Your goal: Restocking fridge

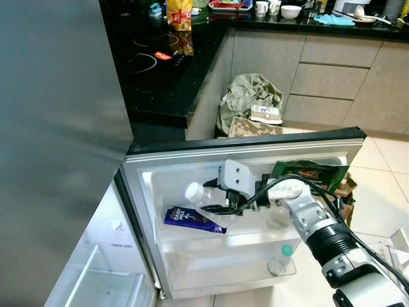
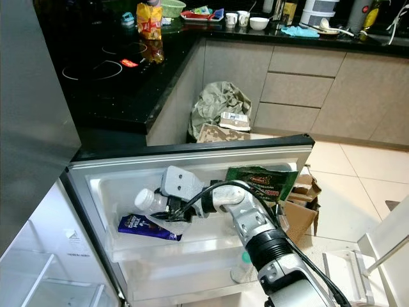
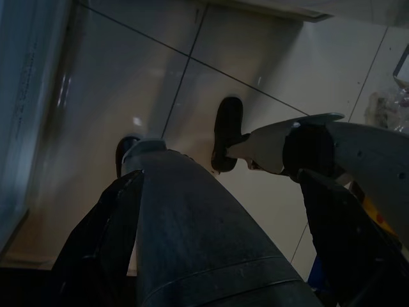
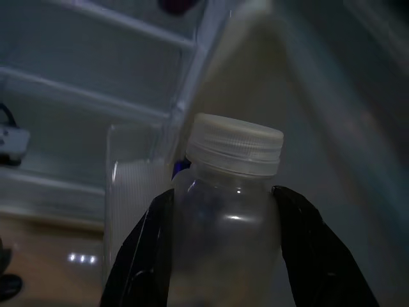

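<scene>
The right gripper (image 1: 225,206) reaches into the upper shelf of the open white fridge door (image 1: 192,167), its black fingers (image 4: 305,249) clamped on a clear plastic bottle with a white cap (image 4: 227,211), tilted above a purple chocolate bar. A dark green packet (image 1: 311,174) sits beside them. The left gripper (image 3: 217,249) hangs over the floor, seemingly parted.

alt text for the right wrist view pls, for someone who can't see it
Close-up of a clear plastic bottle with a pale screw cap, held between the right gripper's two black fingers, one on each side. Behind it, blurred, are the white shelves of the open fridge door.
</scene>
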